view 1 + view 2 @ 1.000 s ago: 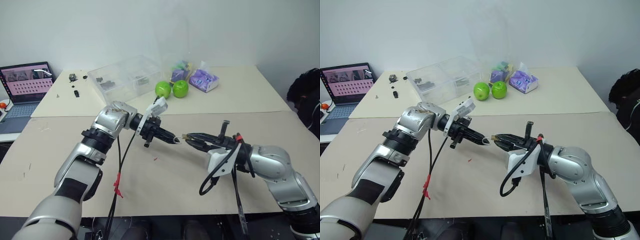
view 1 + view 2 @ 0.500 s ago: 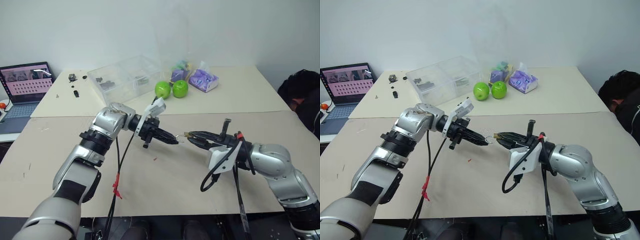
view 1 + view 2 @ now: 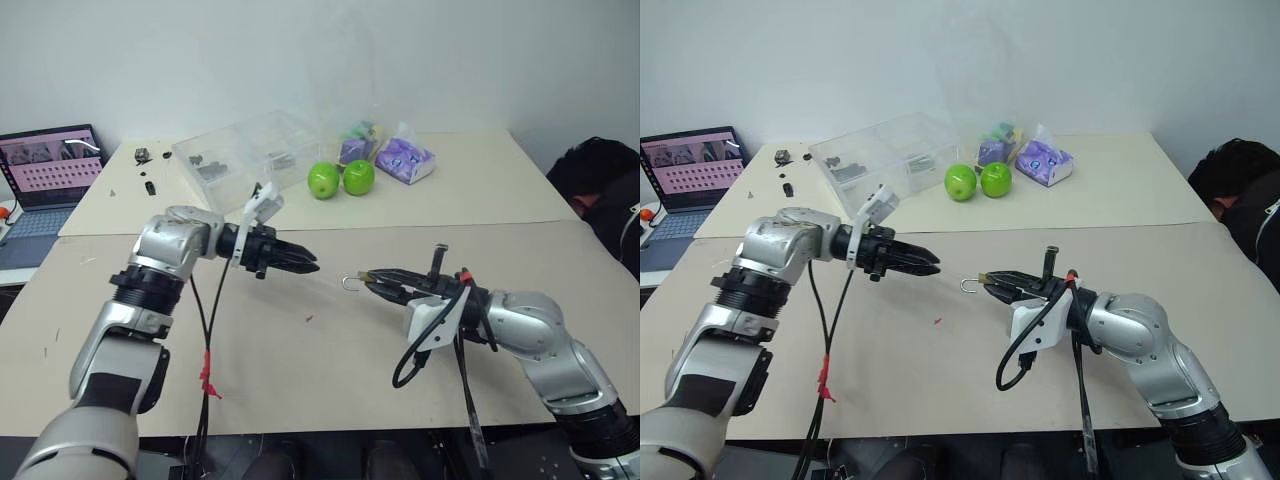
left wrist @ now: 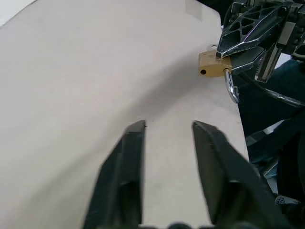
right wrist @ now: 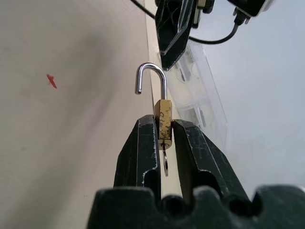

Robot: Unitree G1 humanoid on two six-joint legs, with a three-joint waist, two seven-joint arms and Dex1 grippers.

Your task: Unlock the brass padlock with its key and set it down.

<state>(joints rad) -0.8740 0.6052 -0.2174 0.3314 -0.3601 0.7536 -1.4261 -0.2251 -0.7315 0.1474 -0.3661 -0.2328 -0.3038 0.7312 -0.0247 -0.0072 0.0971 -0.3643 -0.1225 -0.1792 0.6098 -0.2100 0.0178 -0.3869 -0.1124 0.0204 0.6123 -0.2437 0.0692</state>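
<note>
From the head, the right end effector [image 3: 372, 283] pinches the brass padlock [image 3: 362, 280] above the tabletop [image 3: 330, 360]; the left end effector [image 3: 305, 266] sits apart, spread. Its wrist shows the shackle swung open. The right wrist shows the key [image 5: 165, 162] in the lock. Lower it gently, then let go.

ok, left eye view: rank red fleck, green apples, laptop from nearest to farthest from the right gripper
From the right gripper, which pinches the brass padlock:
1. Red fleck, on the table just to its left and nearer the robot.
2. Green apples, side by side on the far table beyond it; too close to rank apart.
3. Laptop, at the far left edge.
</note>
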